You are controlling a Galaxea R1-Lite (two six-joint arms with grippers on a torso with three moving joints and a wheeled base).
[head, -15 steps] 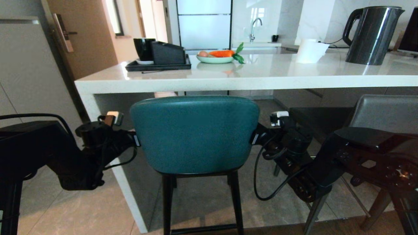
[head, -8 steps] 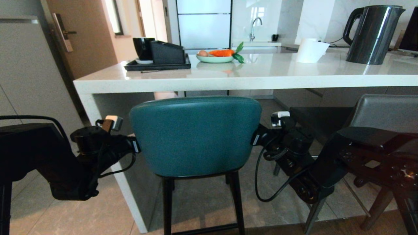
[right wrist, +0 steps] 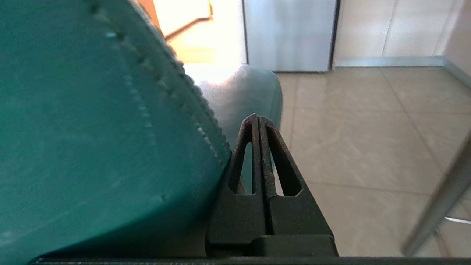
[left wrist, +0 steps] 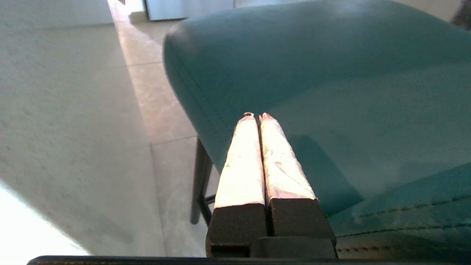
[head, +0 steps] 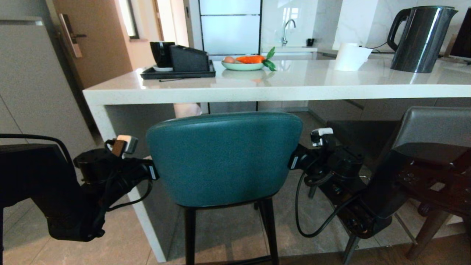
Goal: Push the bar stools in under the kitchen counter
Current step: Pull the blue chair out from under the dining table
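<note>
Teal stool (head: 222, 158) sits dead centre in the head view, backrest facing the robot, top edge just below the front lip of the kitchen counter (head: 257, 92), seat already partly under the slab. Legs run down at 6 o'clock to the tile floor (head: 235, 228). Grey stool (head: 434, 125) is at 3 o'clock, also facing the counter, partly hidden by the right arm. Left gripper (left wrist: 256, 117) is at 9 o'clock of the backrest, clenched on nothing, tips alongside the backrest's side edge; the wrist view shows the two fingers (left wrist: 243, 162) pressed flat together. Right gripper (right wrist: 258, 119) is at 3 o'clock of the backrest, likewise clenched and empty, lying right along the stitched seam; contact looks likely but I can't confirm it. So the stool is bracketed between both arms, not grasped. My read: mid-pull on the teal one. To do it well, keep both contacts level and symmetric so the stool comes straight toward 6 o'clock and doesn't yaw, pull low on the backrest to avoid tipping on those thin legs, go slow. Watch the white end leg (head: 121, 176) at 9 o'clock, close to the left arm. Counter top carries a black tray (head: 176, 73), fruit plate (head: 243, 66) and kettle (head: 419, 36); don't bump the slab.
</note>
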